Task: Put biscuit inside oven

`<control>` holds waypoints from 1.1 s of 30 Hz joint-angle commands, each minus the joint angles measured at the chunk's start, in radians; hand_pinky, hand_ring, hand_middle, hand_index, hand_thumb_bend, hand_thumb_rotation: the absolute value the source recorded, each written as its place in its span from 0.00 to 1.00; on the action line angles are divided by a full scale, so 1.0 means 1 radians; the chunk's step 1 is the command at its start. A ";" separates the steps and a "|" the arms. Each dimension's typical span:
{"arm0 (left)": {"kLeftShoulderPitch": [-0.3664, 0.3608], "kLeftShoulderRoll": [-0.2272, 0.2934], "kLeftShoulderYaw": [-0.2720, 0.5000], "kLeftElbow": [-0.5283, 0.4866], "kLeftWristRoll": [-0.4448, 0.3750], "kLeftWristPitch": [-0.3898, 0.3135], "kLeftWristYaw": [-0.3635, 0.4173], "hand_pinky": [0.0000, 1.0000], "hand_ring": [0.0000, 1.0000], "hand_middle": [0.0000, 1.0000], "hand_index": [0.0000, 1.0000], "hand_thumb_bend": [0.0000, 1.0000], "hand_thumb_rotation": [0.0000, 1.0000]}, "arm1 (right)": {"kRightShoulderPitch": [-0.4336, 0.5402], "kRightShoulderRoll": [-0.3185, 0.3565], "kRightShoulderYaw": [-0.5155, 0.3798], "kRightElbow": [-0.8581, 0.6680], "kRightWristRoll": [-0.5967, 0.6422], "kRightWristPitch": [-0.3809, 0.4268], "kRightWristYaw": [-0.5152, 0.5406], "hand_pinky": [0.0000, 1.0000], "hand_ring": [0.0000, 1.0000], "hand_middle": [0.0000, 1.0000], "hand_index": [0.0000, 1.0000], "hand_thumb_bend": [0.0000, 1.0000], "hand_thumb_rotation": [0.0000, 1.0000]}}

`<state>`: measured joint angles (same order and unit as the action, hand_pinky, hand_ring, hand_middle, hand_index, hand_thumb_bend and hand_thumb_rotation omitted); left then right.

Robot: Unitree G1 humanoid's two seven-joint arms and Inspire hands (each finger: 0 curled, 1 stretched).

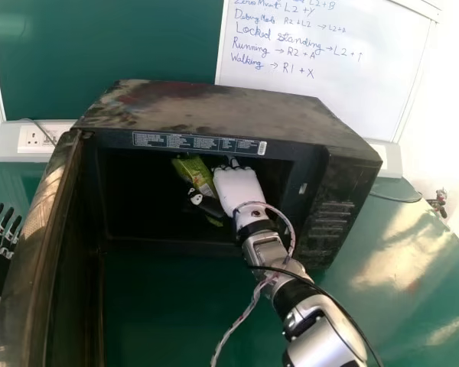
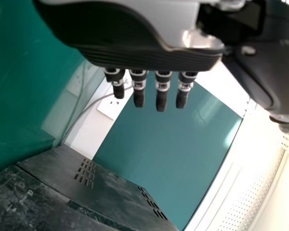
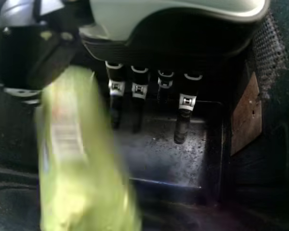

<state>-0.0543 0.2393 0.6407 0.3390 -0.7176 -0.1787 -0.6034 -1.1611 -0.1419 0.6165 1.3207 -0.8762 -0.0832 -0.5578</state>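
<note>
Right hand (image 1: 236, 188) and left hand (image 2: 135, 55) have straight fingers; let the biscuit packet (image 1: 190, 170) settle inside the oven (image 1: 214, 107) before backing out.

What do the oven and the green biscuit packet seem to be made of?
The oven looks like painted sheet metal, dull and scuffed, with slots cut through its flat panel. The biscuit packet is probably thin plastic film, printed and slightly crinkled.
</note>
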 commanded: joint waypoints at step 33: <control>0.027 -0.033 -0.005 0.050 -0.011 0.014 -0.015 0.45 0.70 0.78 0.88 0.09 0.00 | -0.018 0.034 -0.008 -0.061 0.069 0.097 0.234 0.76 0.89 0.93 0.97 0.92 0.45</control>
<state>-0.0560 0.2397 0.6414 0.3462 -0.7181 -0.1781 -0.6095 -1.1645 -0.1153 0.6099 1.2721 -0.8163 0.0069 -0.3345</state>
